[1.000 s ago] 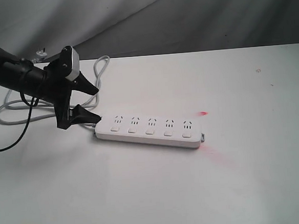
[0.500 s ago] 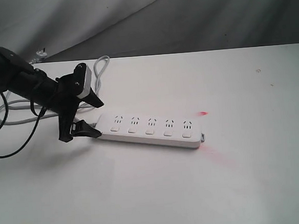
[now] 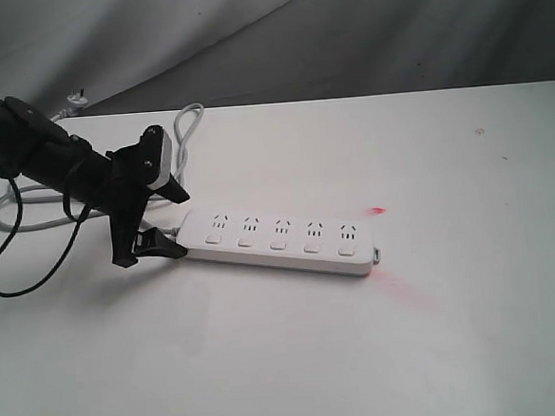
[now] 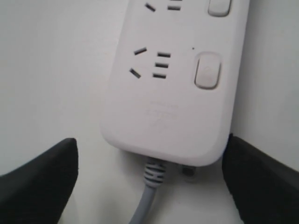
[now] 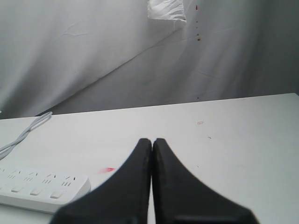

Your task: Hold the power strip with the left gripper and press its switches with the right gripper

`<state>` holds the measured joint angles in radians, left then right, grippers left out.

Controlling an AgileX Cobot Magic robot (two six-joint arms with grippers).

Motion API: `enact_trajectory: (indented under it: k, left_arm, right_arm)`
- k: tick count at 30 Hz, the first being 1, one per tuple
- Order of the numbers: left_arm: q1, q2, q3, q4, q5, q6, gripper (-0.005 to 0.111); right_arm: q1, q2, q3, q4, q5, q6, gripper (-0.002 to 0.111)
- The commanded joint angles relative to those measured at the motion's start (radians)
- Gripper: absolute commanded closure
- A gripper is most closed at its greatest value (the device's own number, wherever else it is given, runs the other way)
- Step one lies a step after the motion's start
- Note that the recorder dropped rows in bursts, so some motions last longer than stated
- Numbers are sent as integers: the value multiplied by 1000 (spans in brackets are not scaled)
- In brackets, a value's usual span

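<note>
Left wrist view, left gripper (image 4: 149,156) wide apart, flanking power strip (image 4: 173,93) end

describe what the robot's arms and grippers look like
The left gripper is a black claw with two tapered, pointed fingers and a white-grey block, on a black arm trailing a loose black cable loop. The right gripper shows only two black tapered fingers.

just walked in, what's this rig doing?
The left gripper is open around the end of the power strip where the cord comes out, not yet clamped. The right gripper is shut and hangs above the table, well short of the strip, so none of the switches is being pressed.
</note>
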<state>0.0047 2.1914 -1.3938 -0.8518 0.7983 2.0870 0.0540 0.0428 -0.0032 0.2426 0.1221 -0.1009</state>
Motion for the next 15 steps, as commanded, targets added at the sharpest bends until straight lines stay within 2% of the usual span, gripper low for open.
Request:
enact_trajectory:
  k: [1,15]
  left_arm:
    - [-5,1,-7,-6,-9,5,28]
    - [-9,1,-7,-15,21,-21,28]
  right_arm:
    - [-7,-4,3,-1,-4,0,108]
    - [-7,-4,3,-1,-4,-1,108]
